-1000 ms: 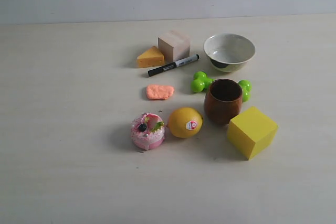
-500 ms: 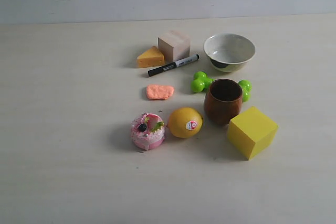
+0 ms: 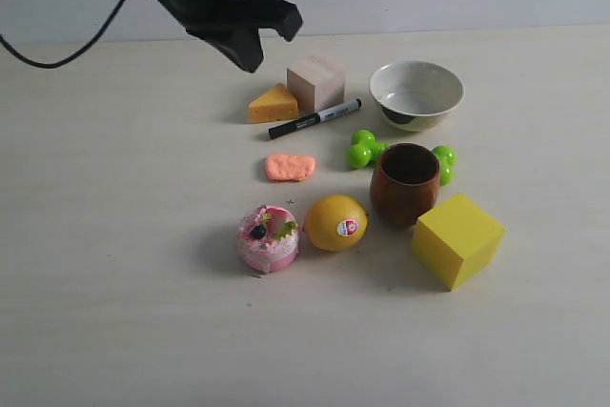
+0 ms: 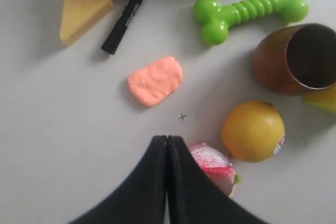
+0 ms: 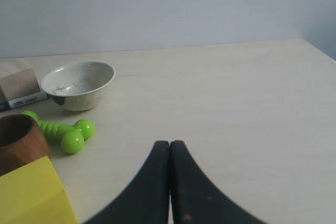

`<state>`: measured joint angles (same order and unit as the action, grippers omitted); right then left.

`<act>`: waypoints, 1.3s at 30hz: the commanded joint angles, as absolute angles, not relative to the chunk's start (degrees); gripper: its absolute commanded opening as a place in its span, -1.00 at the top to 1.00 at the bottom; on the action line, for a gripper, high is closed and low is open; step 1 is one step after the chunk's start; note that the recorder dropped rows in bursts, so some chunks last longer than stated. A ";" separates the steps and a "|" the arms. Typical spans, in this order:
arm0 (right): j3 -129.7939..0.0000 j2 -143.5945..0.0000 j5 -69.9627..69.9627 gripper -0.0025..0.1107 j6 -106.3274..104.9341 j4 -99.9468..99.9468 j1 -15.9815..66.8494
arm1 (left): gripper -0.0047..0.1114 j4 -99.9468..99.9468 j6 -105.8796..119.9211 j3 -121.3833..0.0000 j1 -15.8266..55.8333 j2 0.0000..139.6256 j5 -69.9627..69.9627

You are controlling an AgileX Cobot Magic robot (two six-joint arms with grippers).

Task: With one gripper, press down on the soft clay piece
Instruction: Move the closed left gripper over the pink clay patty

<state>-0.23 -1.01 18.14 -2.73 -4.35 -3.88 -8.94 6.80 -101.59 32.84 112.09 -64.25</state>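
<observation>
The soft clay piece (image 3: pixel 291 167) is a flat salmon-orange lump lying on the table between the black marker and the pink cake. My left gripper (image 3: pixel 252 56) hangs high over the back of the table, behind and above the clay and apart from it. From the left wrist, its black fingers (image 4: pixel 167 139) are pressed together with nothing between them, and the clay piece (image 4: pixel 155 81) lies a little beyond their tips. My right gripper (image 5: pixel 169 144) is also shut and empty; it is outside the exterior view.
Around the clay stand an orange cheese wedge (image 3: pixel 274 103), a beige block (image 3: pixel 315 82), a marker (image 3: pixel 315 118), a green dumbbell toy (image 3: pixel 363 149), a brown cup (image 3: pixel 406 183), a lemon (image 3: pixel 335 222), a pink cake (image 3: pixel 269 237), a white bowl (image 3: pixel 416 93) and a yellow cube (image 3: pixel 457 238).
The left arm has swept in from the top left corner and now hangs above the cheese wedge. The objects on the table have not moved.
</observation>
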 commanded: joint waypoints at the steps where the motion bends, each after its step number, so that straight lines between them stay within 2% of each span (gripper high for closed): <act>1: 0.00 -0.71 17.89 0.96 -3.02 -4.34 -3.63 | 0.92 -5.88 2.39 -109.85 33.13 120.57 -69.96; 11: 0.00 -0.71 17.89 0.96 -3.02 -4.34 -3.63 | 0.92 -6.15 0.00 -116.88 33.93 131.08 -69.96; 21: 0.00 -0.71 17.89 0.96 -3.02 -4.34 -3.63 | 0.92 -6.05 0.00 -116.99 36.49 133.56 -69.96; 39: 0.00 -0.71 17.89 0.96 -3.02 -4.34 -3.63 | 0.92 -5.66 0.00 -118.20 36.49 137.47 -69.96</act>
